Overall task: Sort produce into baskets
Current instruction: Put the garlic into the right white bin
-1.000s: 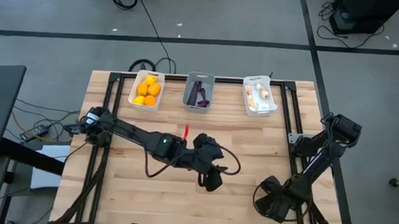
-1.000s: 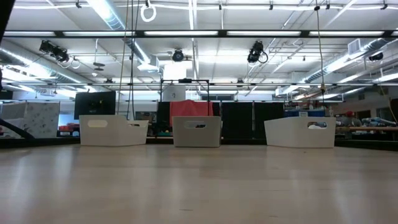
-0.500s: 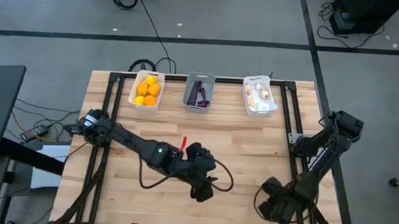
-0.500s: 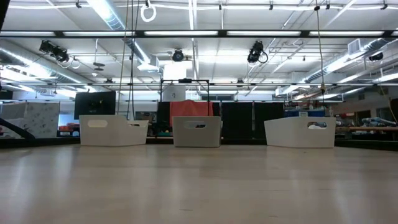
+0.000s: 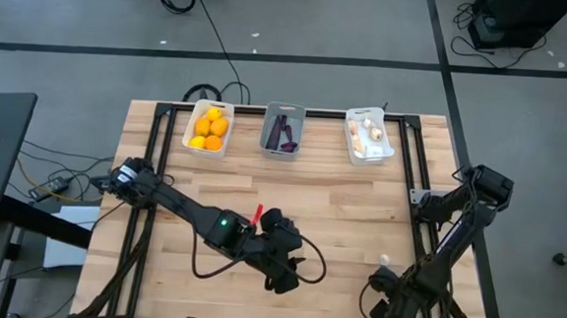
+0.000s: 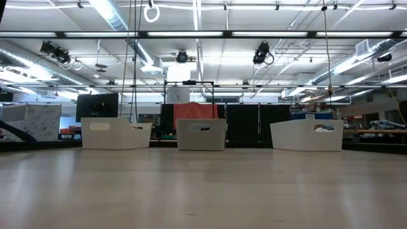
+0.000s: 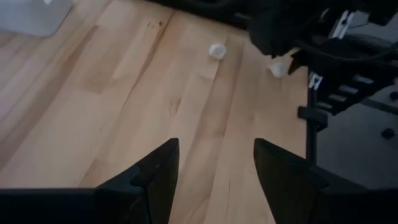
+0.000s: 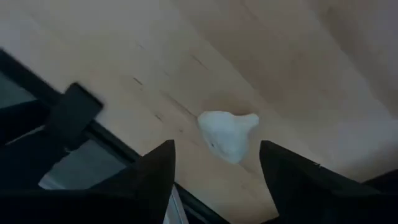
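Three baskets stand along the far edge. The left white basket (image 5: 209,128) holds round orange fruits, the grey basket (image 5: 282,132) holds dark purple pieces, and the right white basket (image 5: 369,137) holds whitish bulbs. One loose bulb (image 5: 384,260) lies on the table at the near right. Another bulb (image 8: 227,134) lies on the wood beside the table's black edge. My right gripper (image 8: 217,177) hangs open above it, one finger on each side, apart from it. My left gripper (image 7: 211,168) is open with nothing in it, over the near middle of the table (image 5: 279,275).
The left wrist view shows both loose bulbs, one (image 7: 217,50) on bare wood, the other (image 7: 278,70) beside the dark right arm. The table's black frame rail (image 8: 71,115) runs close to my right gripper. Bare wood (image 5: 339,212) lies between the arms and the baskets.
My left gripper has moved toward the table's near edge and a little to the left, over bare wood. My right hand has shifted toward the near edge, and a whitish bulb now shows on the table beside it.
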Motion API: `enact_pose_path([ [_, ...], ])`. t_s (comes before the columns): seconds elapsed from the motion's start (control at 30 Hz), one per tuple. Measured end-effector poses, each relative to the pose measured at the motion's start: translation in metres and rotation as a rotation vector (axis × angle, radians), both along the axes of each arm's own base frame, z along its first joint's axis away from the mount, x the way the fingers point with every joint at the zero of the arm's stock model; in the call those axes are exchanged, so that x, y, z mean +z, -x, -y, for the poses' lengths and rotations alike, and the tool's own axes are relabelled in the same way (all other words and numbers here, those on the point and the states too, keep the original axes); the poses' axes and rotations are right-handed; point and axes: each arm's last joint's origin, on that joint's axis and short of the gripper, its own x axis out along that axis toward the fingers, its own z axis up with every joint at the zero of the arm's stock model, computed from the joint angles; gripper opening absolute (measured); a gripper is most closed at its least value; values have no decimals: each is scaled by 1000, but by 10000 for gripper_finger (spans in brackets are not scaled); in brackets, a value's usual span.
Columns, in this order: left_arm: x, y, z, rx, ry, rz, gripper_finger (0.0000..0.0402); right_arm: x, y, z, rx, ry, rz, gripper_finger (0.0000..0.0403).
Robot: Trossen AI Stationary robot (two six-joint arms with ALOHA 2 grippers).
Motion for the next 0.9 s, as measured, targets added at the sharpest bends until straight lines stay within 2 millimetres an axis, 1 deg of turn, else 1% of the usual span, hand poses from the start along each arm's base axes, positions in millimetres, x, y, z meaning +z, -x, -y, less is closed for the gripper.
enact_pose_path([
  [0.17, -10, 3, 5, 7, 14, -21, 213, -12, -1, -2, -45, 36, -41, 238],
  [0.3, -18, 5, 10, 9, 31, -26, 213, -18, -3, -2, -68, 65, -46, 217],
  [0.37, -20, 6, 12, 2, 31, -29, 213, -20, -4, -3, -70, 57, -63, 198],
  [0.43, -21, 6, 14, -4, 35, -26, 213, -21, -4, -4, -65, 42, -89, 169],
  [0.6, -21, 5, 14, -11, 37, -16, 213, -21, -3, -5, -55, 19, -128, 78],
  [0.7, -21, 3, 9, -15, 21, -20, 213, -20, -4, -4, -59, 12, -120, 28],
  [0.73, -21, 2, 7, -18, 23, -23, 213, -19, -6, -3, -62, 16, -100, 21],
  [0.8, -21, -1, 1, -28, 22, -32, 213, -15, -11, 1, -65, 28, -36, 20],
  [0.9, -22, -5, -9, -19, 5, -42, 213, -7, -23, 14, -63, 76, 70, 21],
])
